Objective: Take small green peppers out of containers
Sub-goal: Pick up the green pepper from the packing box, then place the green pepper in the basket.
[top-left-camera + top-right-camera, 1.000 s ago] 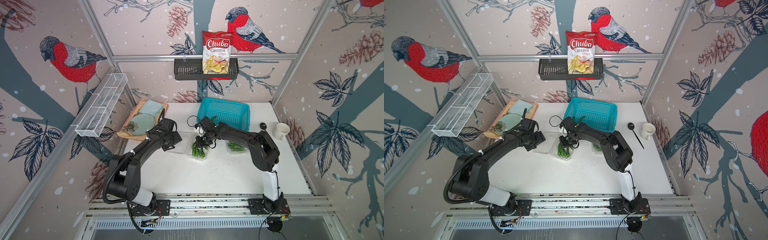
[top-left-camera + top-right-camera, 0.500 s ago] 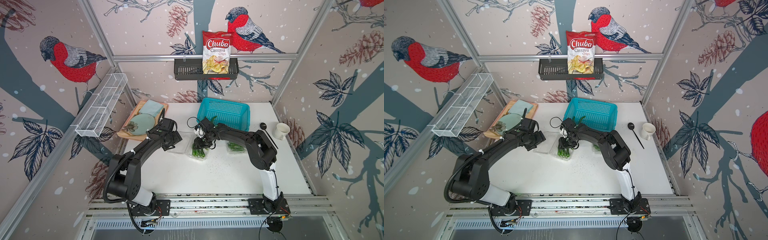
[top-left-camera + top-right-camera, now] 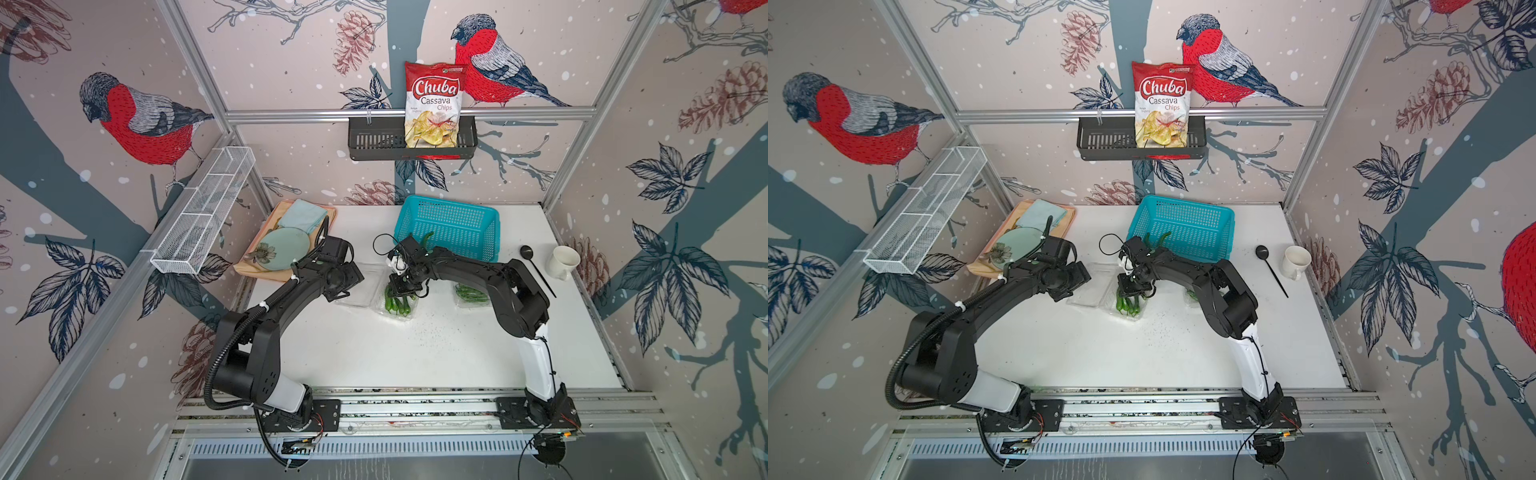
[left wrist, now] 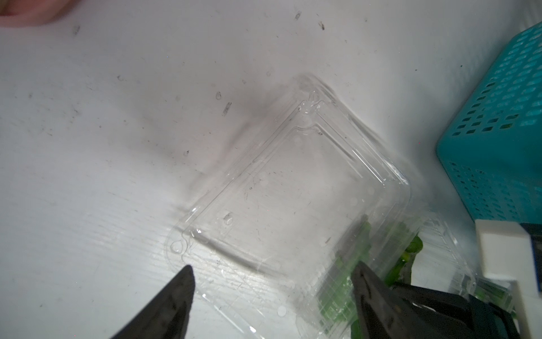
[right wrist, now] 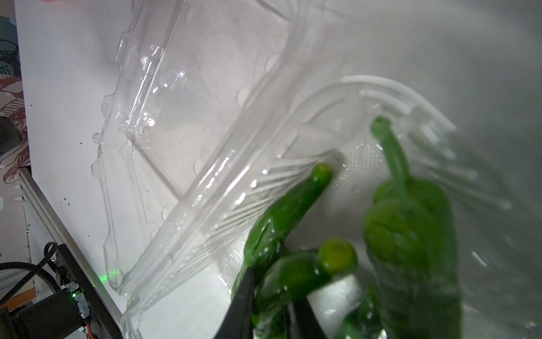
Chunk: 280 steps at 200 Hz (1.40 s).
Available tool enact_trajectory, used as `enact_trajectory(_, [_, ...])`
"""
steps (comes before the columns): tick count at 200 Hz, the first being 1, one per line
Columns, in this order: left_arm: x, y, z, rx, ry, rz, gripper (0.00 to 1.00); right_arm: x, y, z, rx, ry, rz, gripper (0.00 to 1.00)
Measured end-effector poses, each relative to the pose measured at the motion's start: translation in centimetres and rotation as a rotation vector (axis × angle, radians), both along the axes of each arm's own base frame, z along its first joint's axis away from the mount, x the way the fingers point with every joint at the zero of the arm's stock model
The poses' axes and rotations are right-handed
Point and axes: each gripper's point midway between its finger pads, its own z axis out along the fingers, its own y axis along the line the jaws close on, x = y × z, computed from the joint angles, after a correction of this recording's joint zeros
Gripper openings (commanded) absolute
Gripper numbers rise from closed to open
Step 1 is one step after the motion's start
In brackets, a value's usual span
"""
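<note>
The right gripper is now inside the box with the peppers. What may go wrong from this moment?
The right gripper seems shut on one glossy pepper, which may slip out during lifting. The left gripper stands open over the lid, gripping nothing, so the light container may be dragged or tipped. The neighbouring peppers touch the held one and may tumble out.

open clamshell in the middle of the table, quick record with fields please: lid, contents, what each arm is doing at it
container: open clamshell
lid: folded out flat, empty
contents: several small green peppers
right gripper: fingers closed on one pepper in the tray
left gripper: open, over the lid
second clamshell: holds peppers, partly hidden by the right arm
</note>
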Motion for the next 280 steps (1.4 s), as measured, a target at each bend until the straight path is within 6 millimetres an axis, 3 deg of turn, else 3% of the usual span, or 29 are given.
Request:
enact_trajectory(35, [-0.5, 0.1, -0.5, 0.004, 0.012, 0.001, 0.82, 0.1, 0.1, 1.7, 0.022, -0.021, 0.000, 0.17])
enact_trajectory(103, [-0.4, 0.1, -0.3, 0.001, 0.005, 0.001, 0.82, -0.1, 0.0, 7.7, 0.131, -0.064, -0.007, 0.17])
enact_trajectory(130, [-0.4, 0.1, -0.3, 0.001, 0.004, 0.001, 0.82, 0.8, -0.9, 10.3, 0.174, -0.081, -0.037, 0.17])
enact_trajectory(164, [-0.4, 0.1, -0.3, 0.001, 0.003, 0.001, 0.82, 5.5, -4.1, 15.6, 0.236, -0.152, -0.143, 0.17])
enact_trajectory(194, [-0.2, 0.1, -0.4, 0.001, 0.004, 0.001, 0.82, 11.8, -9.9, 21.2, 0.287, -0.262, -0.295, 0.17])
enact_trajectory(210, [-0.2, 0.1, -0.5, 0.002, 0.007, 0.001, 0.82, 14.7, -13.4, 23.0, 0.297, -0.317, -0.373, 0.17])
enact_trajectory(224, [-0.2, 0.0, -0.6, 0.002, 0.009, 0.002, 0.82, 16.7, -16.0, 23.1, 0.289, -0.333, -0.433, 0.18])
enact_trajectory(240, [-0.2, 0.1, -0.8, 0.003, 0.014, 0.003, 0.82, 18.6, -18.5, 21.3, 0.231, -0.341, -0.494, 0.18])
enact_trajectory(280, [-0.2, 0.1, -1.0, 0.004, 0.019, 0.003, 0.82, 20.6, -20.2, 16.0, 0.091, -0.321, -0.538, 0.18])
